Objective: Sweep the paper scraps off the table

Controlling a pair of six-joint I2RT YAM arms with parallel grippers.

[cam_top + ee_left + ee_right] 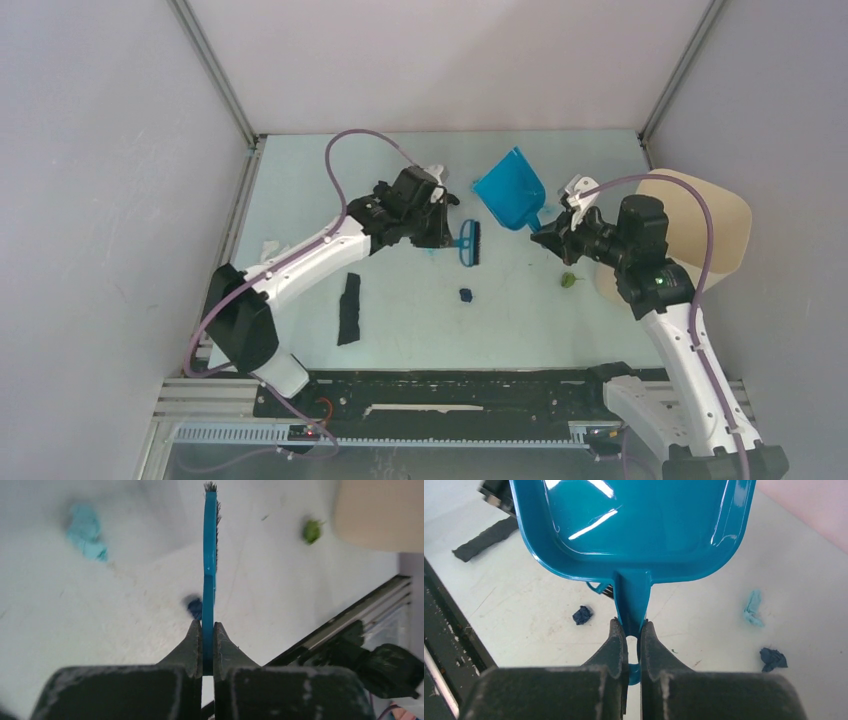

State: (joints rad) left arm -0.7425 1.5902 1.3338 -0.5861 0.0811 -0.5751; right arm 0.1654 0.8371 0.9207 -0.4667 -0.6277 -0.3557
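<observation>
My left gripper [447,226] [207,627] is shut on the handle of the blue hand brush [469,243] [210,555], held edge-on over the table [300,180]. To its right, my right gripper [549,228] [629,625] is shut on the handle of the blue dustpan [510,187] [634,525], which is raised. Paper scraps lie scattered: a black strip [349,308] [486,539], a dark blue lump [465,295] [194,607] [582,615], a green lump [568,280] [311,531], a light blue piece [87,532] [753,608], and another dark blue lump [772,658].
A tall beige bin [705,225] [380,515] stands at the table's right edge behind my right arm. A small white scrap [270,250] lies near the left edge. Grey frame rails and a black strip [450,390] run along the near edge.
</observation>
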